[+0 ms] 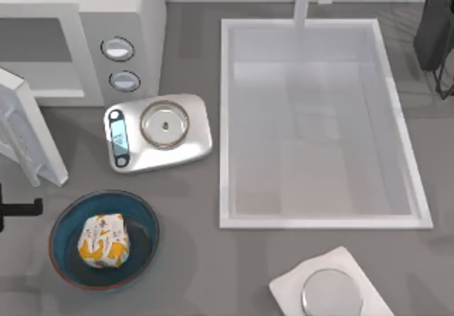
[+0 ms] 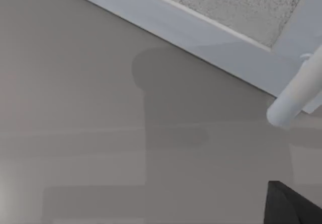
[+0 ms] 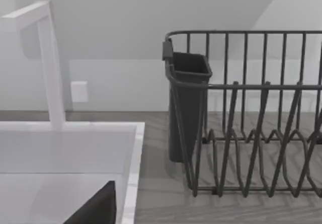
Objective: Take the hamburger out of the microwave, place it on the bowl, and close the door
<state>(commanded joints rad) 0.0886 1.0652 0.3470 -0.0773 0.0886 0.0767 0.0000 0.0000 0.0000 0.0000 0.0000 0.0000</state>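
Left gripper [image 1: 18, 208] at the table's left edge, between door [image 1: 28, 138] and bowl [image 1: 103, 240], touching neither; finger spread cannot be told, nothing seen held. Hamburger [image 1: 103, 240], white with orange-yellow patches, resting inside the blue bowl. Door standing open beside the microwave [image 1: 124, 25]. Right arm parked near the rack [image 3: 251, 133].
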